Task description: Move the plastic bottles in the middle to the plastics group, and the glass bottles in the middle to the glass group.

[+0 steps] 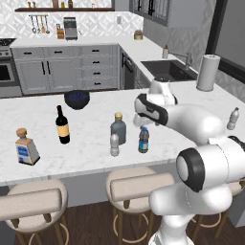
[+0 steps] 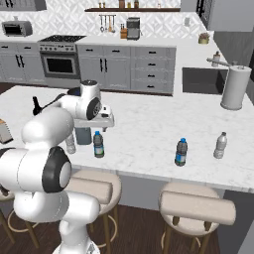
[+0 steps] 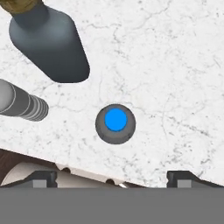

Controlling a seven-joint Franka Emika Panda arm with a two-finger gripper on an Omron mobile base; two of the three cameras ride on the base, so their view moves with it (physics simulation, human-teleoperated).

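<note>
Poised for the first pick: dark water bottle with blue cap (image 3: 116, 123) standing upright near the front edge of the marble island counter (image 1: 91, 143), directly below the gripper (image 3: 112, 178), fingertips spread wide on either side and holding nothing. Judged to be the approach step, no bottle yet lifted. Next move likely a straight descent to bracket the bottle's body, then a squeeze; care needed to keep clear of the two neighbours.

Just beside it toward the counter's left end, pale grey plastic bottle (image 1: 114, 145), also upright, close to the front edge. Slightly behind the pair, squat grey-blue glass bottle with tan stopper (image 1: 118, 129), near but apart from both.

Toward the left end of the counter, the glass group: dark wine bottle with yellow label (image 1: 61, 125) and square clear bottle with blue label (image 1: 26, 147). Toward the right end, the plastics group: blue-capped bottle (image 2: 181, 152) and clear bottle (image 2: 220, 145), well apart from the middle cluster.

Further back on the counter, dark bowl (image 1: 77, 99) and paper towel roll (image 1: 208, 72). Round stools (image 1: 139, 189) tucked under the front edge. Beyond, grey cabinets (image 1: 67, 67), sink (image 1: 167, 69) and oven (image 2: 59, 64).
</note>
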